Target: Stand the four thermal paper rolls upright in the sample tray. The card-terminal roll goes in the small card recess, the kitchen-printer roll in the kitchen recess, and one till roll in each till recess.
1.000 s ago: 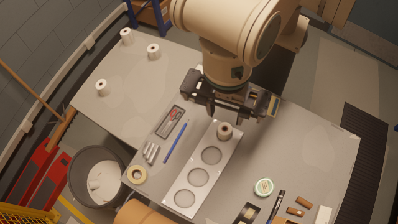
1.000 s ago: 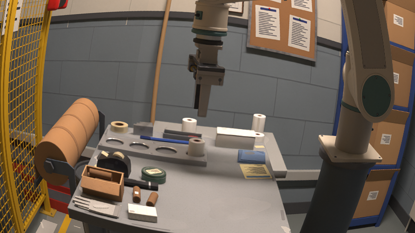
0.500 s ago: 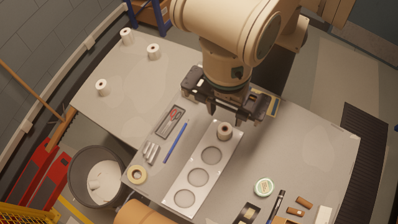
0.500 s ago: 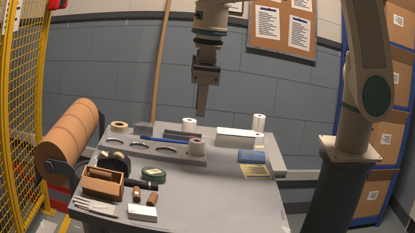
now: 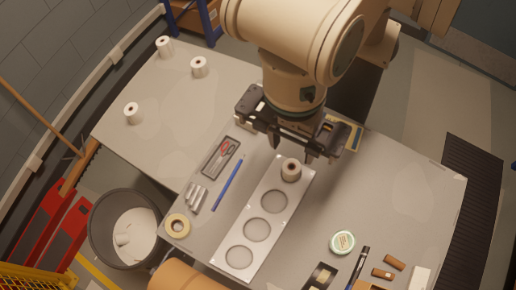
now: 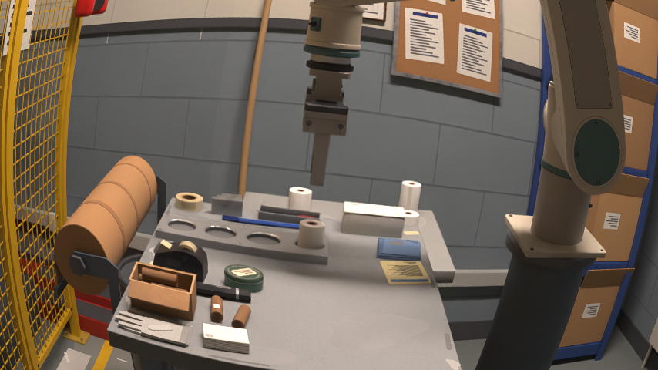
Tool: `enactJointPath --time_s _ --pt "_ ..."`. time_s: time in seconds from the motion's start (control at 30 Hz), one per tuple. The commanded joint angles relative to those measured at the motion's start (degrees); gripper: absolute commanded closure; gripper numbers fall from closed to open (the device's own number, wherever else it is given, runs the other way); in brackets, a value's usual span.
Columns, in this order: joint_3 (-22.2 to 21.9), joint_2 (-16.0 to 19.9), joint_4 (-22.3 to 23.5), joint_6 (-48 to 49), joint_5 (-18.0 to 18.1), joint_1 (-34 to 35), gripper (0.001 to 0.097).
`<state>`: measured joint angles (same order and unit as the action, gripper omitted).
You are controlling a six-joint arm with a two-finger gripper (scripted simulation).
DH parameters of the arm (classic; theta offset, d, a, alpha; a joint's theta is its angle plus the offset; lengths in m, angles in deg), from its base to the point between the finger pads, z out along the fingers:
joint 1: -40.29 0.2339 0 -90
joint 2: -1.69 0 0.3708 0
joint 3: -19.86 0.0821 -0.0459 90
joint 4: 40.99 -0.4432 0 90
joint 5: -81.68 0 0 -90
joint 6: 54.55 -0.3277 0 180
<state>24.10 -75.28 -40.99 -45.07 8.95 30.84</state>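
One paper roll (image 5: 291, 169) (image 6: 311, 233) stands upright in the end recess of the grey sample tray (image 5: 262, 216) (image 6: 244, 240), the recess nearest the arm's base, while the tray's other three round recesses hold nothing. Three white rolls stand upright on the lower side table: one near its front edge (image 5: 133, 112) (image 6: 300, 198), one further back (image 5: 199, 66) (image 6: 411, 216), and a taller one at the far corner (image 5: 164, 46) (image 6: 410, 194). My gripper (image 5: 291, 150) (image 6: 318, 177) hangs well above the tray, over the seated roll. It is open and holds nothing.
Behind the work are the grey wall, a leaning wooden pole and a cork board (image 6: 448, 43). Beside the tray lie a blue pen (image 5: 228, 183), a scissors case (image 5: 220, 157), a tape ring (image 5: 177, 225) and a white box (image 6: 372, 218). A green tin (image 5: 342, 242) sits nearer the front.
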Motion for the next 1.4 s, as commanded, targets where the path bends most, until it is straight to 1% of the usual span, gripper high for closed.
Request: enactJointPath --time_s 0.0,0.4,0.7,0.9,1.1,1.23,1.37 --pt "-0.04 -0.03 0.00 0.00 0.00 0.00 0.0321" --pt "0.65 -0.51 0.00 1.09 0.21 -1.12 0.0321" --pt "3.10 -2.20 0.01 5.67 0.97 -5.72 0.0321" --pt "5.28 -3.62 0.01 11.26 1.73 -11.32 0.0321" --pt "7.00 -4.50 0.01 18.80 2.56 -18.86 0.0321" --pt "7.42 -4.38 0.01 24.61 3.09 -24.68 0.0321" --pt "6.96 -3.47 0.01 30.72 3.55 -30.78 0.0321"
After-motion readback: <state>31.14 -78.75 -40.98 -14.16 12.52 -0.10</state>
